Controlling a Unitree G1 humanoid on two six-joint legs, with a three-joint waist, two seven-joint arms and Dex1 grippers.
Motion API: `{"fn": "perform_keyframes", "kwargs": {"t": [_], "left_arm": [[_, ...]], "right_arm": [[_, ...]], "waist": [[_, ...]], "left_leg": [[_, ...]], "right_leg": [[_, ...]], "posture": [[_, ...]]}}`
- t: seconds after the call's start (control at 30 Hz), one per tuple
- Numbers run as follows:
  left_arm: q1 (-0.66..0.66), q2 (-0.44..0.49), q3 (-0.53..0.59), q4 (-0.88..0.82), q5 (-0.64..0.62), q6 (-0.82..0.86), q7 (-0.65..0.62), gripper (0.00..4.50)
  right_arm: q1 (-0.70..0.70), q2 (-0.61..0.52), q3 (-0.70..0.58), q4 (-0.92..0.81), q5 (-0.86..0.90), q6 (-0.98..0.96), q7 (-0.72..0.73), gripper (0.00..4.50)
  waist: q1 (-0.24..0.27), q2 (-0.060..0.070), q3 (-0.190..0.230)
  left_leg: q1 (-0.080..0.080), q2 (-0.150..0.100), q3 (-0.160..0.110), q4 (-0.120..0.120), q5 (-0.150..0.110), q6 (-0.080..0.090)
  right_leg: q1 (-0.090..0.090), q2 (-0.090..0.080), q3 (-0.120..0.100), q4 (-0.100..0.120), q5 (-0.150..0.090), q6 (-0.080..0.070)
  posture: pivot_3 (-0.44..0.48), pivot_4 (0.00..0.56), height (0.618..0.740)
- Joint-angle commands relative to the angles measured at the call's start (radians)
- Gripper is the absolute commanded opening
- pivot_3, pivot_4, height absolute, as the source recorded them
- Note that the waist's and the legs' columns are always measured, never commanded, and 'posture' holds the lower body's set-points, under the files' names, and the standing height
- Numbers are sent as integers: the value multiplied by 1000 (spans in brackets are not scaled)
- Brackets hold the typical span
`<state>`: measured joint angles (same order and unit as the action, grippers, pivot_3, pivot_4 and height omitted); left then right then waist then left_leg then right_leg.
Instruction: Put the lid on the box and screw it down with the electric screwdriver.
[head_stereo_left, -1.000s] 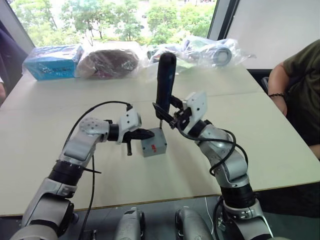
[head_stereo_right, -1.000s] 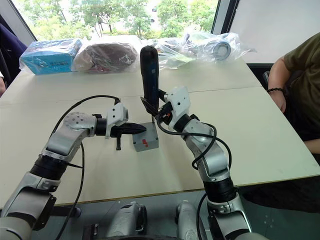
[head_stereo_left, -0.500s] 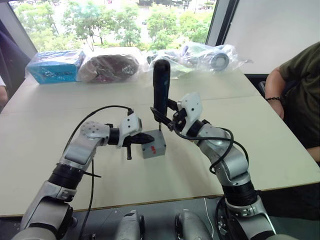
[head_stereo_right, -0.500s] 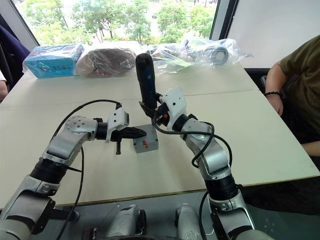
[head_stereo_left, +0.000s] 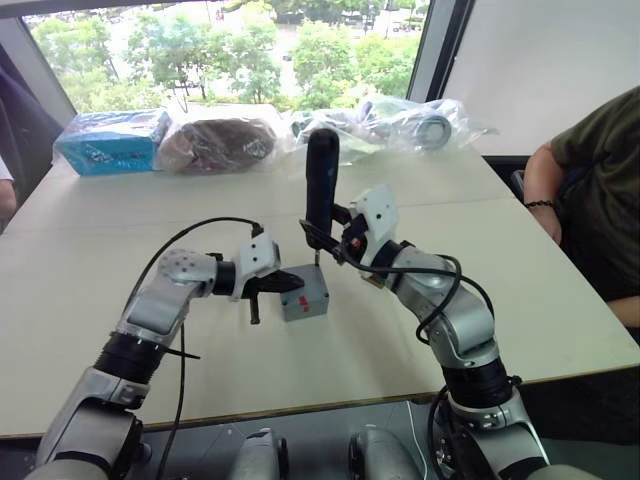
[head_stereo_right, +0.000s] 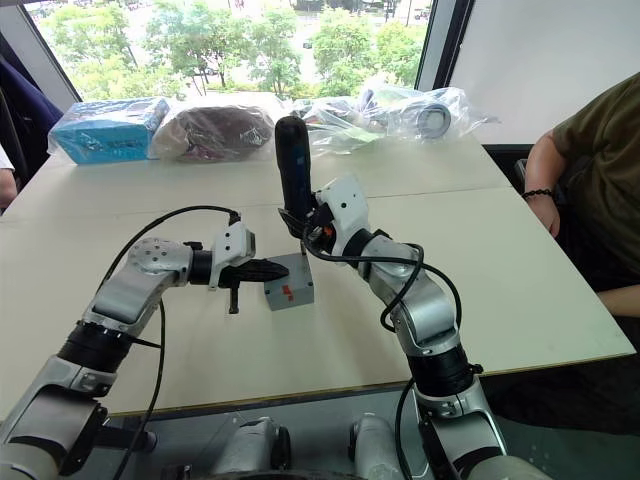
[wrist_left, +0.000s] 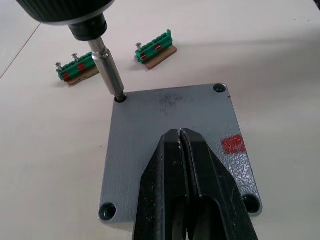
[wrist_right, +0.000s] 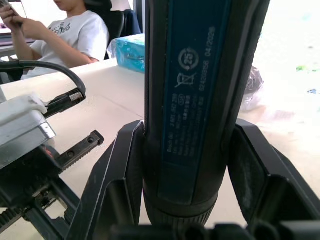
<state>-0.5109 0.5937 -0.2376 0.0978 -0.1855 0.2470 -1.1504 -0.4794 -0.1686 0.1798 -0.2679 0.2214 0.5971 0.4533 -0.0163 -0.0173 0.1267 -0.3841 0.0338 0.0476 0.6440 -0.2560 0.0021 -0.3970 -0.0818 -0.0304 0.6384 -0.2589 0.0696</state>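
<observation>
The right gripper (head_stereo_left: 335, 237) clamped the electric screwdriver (head_stereo_left: 321, 180) upright, bit in a corner hole of the lid (wrist_left: 170, 150), while the left gripper (wrist_left: 181, 136), fingers pressed together, steadied it.

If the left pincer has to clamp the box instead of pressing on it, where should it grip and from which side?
Grip the box across two opposite flat side walls, coming in level from the robot's left, where the left pincer already is. The lid lies flat on top and the screwdriver stands upright in a far corner hole, so avoid that corner and the rounded edges.
</observation>
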Motion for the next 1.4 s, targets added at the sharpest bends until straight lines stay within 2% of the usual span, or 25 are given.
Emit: {"fn": "perform_keyframes", "kwargs": {"t": [0.03, 0.13, 0.67, 0.93, 1.1, 1.17, 1.23, 1.3, 1.4], "left_arm": [[28, 23, -4, 22, 27, 4, 1, 0], [28, 21, -4, 24, 27, 6, 5, 0], [36, 17, -6, 14, 23, 10, 4, 0], [39, 12, -4, 13, 25, 7, 3, 0], [42, 13, 4, -2, 13, 15, 0, 0], [38, 16, 13, -26, -2, 28, -6, 0], [31, 21, 22, -58, -23, 48, -13, 0], [27, 29, 28, -90, -38, 63, -22, 0], [17, 43, 43, -148, -70, 91, -33, 0]], "right_arm": [[59, -15, 71, 135, -2, 148, 19, 1909], [48, -17, 73, 140, -6, 158, 20, 1909], [15, -31, 56, 125, -4, 176, 21, 1909], [-27, -30, 22, 72, 27, 173, 23, 1909], [-88, -8, -78, -38, 90, 138, -2, 1909], [-146, 2, -155, -100, 153, 170, -26, 1909], [-223, 18, -261, -152, 248, 233, -73, 1909], [-291, 25, -352, -172, 333, 317, -128, 1909], [-389, -18, -482, -177, 464, 481, -187, 1909]], "waist": [[-1, 0, 0], [-1, -1, -1], [-1, 1, 0], [-1, 2, 0], [0, 6, 2], [1, 8, 4], [1, 11, 9], [2, 14, 16], [3, 15, 22]], "left_leg": [[2, 0, 0, -1, 0, 0], [11, 0, 0, -11, 0, -1], [11, 0, -1, -18, -1, -2], [10, -1, -1, -29, -2, -4], [3, -1, 0, -31, -1, -1], [-10, -2, 0, -30, 1, -2], [-14, -2, 1, -28, 1, -4], [-28, -2, 1, -23, 4, -7], [-39, -3, 0, -14, 4, -7]], "right_leg": [[0, 0, 0, -2, 0, 0], [5, -2, -1, -9, 0, 0], [3, -7, -1, -12, -2, -3], [1, -13, -8, -21, -1, -4], [-5, -14, -9, -24, -1, -4], [-13, -14, -9, -22, 0, -4], [-16, -14, -10, -21, 0, -4], [-31, -15, -10, -16, 2, -3], [-39, -14, -12, -9, 6, 0]], "posture": [[0, 150, 740], [0, 150, 740], [0, 150, 740], [0, 150, 740], [0, 150, 740], [0, 150, 740], [0, 150, 740], [0, 150, 740], [0, 150, 740]]}}
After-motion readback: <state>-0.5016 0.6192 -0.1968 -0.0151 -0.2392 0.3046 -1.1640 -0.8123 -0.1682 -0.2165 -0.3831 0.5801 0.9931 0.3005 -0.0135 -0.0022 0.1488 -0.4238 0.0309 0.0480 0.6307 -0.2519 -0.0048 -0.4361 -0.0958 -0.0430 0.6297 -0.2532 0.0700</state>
